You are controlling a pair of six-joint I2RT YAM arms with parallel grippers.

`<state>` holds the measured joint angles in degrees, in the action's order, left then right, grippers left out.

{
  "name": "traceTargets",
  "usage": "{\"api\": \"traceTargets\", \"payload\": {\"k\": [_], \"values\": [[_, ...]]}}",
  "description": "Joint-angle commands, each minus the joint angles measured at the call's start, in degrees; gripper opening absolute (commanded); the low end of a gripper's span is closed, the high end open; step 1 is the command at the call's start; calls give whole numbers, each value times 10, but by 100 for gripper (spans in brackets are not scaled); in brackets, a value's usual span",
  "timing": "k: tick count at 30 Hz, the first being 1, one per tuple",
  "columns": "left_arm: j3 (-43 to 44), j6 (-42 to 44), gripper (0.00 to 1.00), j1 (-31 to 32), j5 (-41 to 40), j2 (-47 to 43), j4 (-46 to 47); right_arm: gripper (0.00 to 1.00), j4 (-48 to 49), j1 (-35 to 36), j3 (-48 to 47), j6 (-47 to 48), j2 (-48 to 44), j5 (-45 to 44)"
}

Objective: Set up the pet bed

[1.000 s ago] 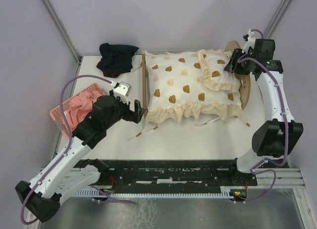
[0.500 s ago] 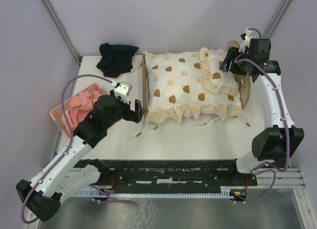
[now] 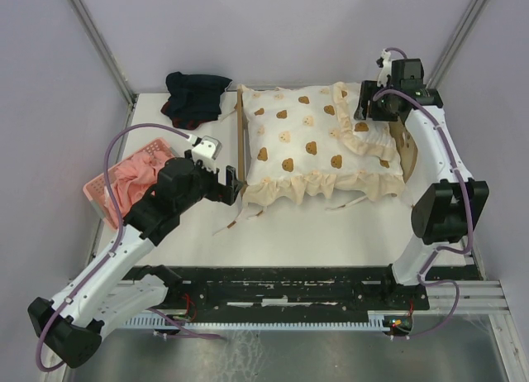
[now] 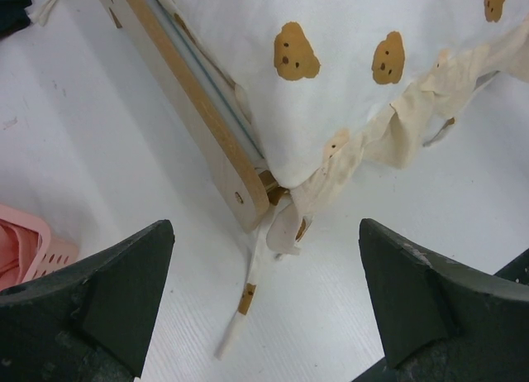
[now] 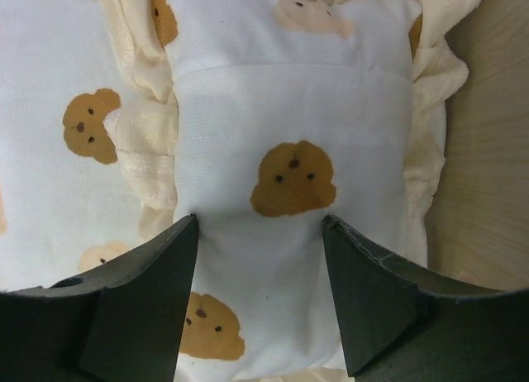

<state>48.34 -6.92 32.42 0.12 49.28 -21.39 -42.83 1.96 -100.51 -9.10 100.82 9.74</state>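
Pet bed [image 3: 241, 134] lies on table [image 3: 331, 233], quilt [image 3: 306, 150] and pillow [image 5: 289, 109] on it. Left gripper [image 3: 230, 185] hovers wide open, empty, at its footboard [image 4: 207, 142] corner; right gripper [image 3: 364, 109] hangs parted, empty, over pillow by headboard [image 3: 407, 146].

Bright, even light falls from overhead, and the top view is sharp throughout. The bed [image 3: 241, 138] casts only a faint, soft shadow on the white desk [image 3: 331, 225]. In the wrist views the cloth [image 5: 289, 109] is crisp, while the dark fingers [image 4: 99, 307] along the bottom edge look slightly soft and show little detail.
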Motion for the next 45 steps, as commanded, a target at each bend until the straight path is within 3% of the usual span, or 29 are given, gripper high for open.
{"api": "traceTargets", "payload": {"k": [1, 6, 11, 15, 20, 26, 30, 37, 45], "values": [[2, 8, 99, -3, 1, 2, 10, 70, -22, 20, -58, 27, -9, -46], [4, -8, 99, -3, -20, 3, 11, 78, -57, 46, -80, 14, -38, -97], [14, -85, 99, -3, -119, 1, 23, 99, -73, 71, -30, -21, -112, -109], [19, -125, 99, -3, -143, -18, 37, 99, -57, 94, 52, -50, -198, -88], [37, -124, 99, -3, -132, -50, 35, 99, 4, 102, 197, -87, -325, 1], [46, -142, 99, -3, -110, -101, 28, 99, 72, 102, 362, -127, -514, 18], [29, -154, 99, -3, -90, -130, 38, 99, 72, 103, 423, -147, -604, 38], [-21, -158, 99, -3, -88, -186, 56, 99, 35, 103, 477, -163, -682, 27], [-54, -162, 99, -3, -90, -225, 45, 99, 21, 103, 516, -187, -688, 32]]}}
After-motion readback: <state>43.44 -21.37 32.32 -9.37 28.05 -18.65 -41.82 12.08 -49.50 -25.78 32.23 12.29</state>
